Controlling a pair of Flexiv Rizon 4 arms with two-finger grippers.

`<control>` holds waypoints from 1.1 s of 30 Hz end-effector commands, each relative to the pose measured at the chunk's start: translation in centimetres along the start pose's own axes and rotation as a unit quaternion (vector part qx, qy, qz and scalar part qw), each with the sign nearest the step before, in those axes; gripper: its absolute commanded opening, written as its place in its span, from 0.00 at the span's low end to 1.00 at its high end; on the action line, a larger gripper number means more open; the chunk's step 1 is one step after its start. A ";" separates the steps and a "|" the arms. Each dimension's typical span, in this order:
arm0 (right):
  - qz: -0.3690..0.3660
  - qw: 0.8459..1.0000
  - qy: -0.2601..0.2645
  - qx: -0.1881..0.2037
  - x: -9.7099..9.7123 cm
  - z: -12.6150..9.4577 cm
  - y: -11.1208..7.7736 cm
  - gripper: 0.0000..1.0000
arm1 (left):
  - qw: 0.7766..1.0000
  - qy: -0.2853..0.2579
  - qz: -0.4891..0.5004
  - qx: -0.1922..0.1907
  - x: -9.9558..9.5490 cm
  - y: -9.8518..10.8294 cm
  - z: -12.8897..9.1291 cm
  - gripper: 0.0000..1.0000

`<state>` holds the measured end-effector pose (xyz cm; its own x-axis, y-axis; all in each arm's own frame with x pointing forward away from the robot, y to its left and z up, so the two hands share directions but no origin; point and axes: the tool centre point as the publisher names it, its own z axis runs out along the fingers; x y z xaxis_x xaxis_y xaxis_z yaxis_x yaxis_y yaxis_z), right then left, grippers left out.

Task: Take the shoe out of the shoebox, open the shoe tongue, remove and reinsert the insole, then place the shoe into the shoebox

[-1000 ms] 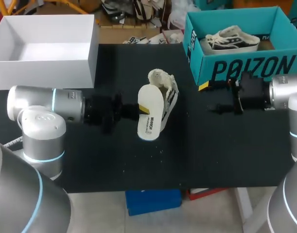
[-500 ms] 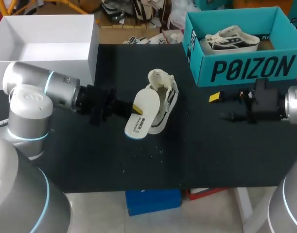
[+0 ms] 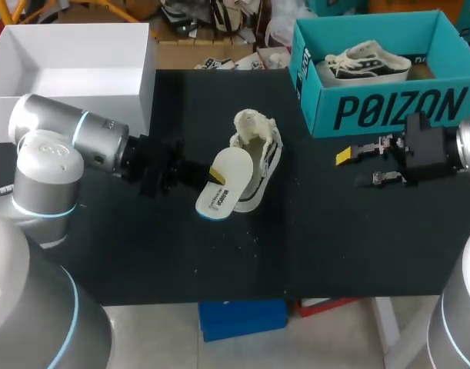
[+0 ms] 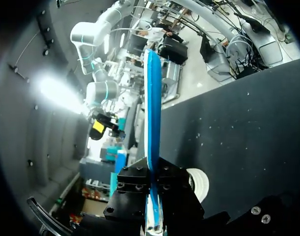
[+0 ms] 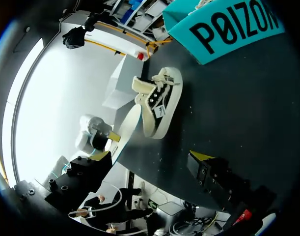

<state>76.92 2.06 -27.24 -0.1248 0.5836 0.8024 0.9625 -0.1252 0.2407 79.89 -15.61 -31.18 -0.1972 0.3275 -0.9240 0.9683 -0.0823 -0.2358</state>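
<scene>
A cream low-top shoe (image 3: 259, 148) stands upright in the middle of the black table (image 3: 311, 238); in the right wrist view the shoe (image 5: 159, 101) is well ahead of my fingers. Its white insole (image 3: 221, 187) is out of it and is held up over its left side. My left gripper (image 3: 211, 175) is shut on the insole's edge; in the left wrist view the insole (image 4: 152, 113) shows edge-on, blue, rising from between the gripper's (image 4: 152, 201) black fingers. My right gripper (image 3: 359, 167) hangs open and empty in front of the teal shoebox (image 3: 388, 108). Right wrist view: gripper (image 5: 150, 157), insole (image 5: 128, 123).
The teal shoebox at the back right holds a second, dark-and-white shoe (image 3: 367, 61). An open white box (image 3: 73, 77) stands at the back left. Small pale crumbs lie on the table in front of the shoe.
My left arm has swung back and tilted the insole, carrying its lower end left, a little off the shoe. My right arm has drawn back to the right.
</scene>
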 end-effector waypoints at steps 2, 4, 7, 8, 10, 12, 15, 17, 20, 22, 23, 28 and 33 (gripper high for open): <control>-0.152 0.986 -0.058 -0.032 0.1 0.3 -0.6 1.00 | 1.000 0.013 0.001 0.008 -0.2 0.2 -0.2 0.00; -0.227 0.967 -0.104 -0.039 0.1 0.2 -1.4 1.00 | 1.000 0.015 0.001 0.009 -0.2 0.3 -0.2 0.00; -0.241 0.961 -0.127 -0.037 -0.2 0.2 -1.7 1.00 | 1.000 0.019 0.000 0.011 -0.1 0.3 -0.2 0.00; -0.241 0.961 -0.127 -0.037 -0.2 0.2 -1.7 1.00 | 1.000 0.020 0.000 0.012 -0.1 0.3 -0.1 0.00; -0.241 0.961 -0.127 -0.037 -0.2 0.2 -1.7 1.00 | 1.000 0.023 0.001 0.014 -0.1 0.4 -0.1 0.00; -0.241 0.961 -0.127 -0.037 -0.2 0.2 -1.7 1.00 | 1.000 0.023 0.000 0.015 -0.1 0.4 0.0 0.00; -0.241 0.961 -0.127 -0.037 -0.2 0.2 -1.7 1.00 | 1.000 0.025 0.001 0.017 -0.1 0.4 0.2 0.00; -0.241 0.961 -0.127 -0.037 -0.2 0.2 -1.7 1.00 | 1.000 0.025 0.002 0.018 -0.2 0.3 0.2 0.00; -0.242 0.957 -0.158 -0.032 -0.3 0.2 -1.8 1.00 | 1.000 0.025 0.002 0.019 -0.3 0.4 0.2 0.00; -0.244 0.951 -0.184 -0.038 -0.6 -0.1 -2.1 1.00 | 1.000 0.024 0.002 0.019 -0.3 0.5 0.2 0.00; -0.245 0.949 -0.190 -0.050 -0.7 -0.3 -2.3 1.00 | 1.000 0.024 0.001 0.019 -0.2 0.6 0.2 0.00; -0.262 0.934 -0.227 -0.084 -0.6 -1.5 -3.3 1.00 | 0.999 0.027 -0.002 0.019 0.0 0.7 0.2 0.00; -0.281 0.916 -0.266 -0.103 -0.3 -2.4 -4.2 1.00 | 0.999 0.030 -0.004 0.020 0.1 0.9 0.3 0.00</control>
<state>73.69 0.62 -27.48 -0.4567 0.8590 0.2314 0.7165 0.2010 0.6680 80.54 -15.77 -31.53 -0.1962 0.3787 -0.9045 0.9597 -0.1151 -0.2564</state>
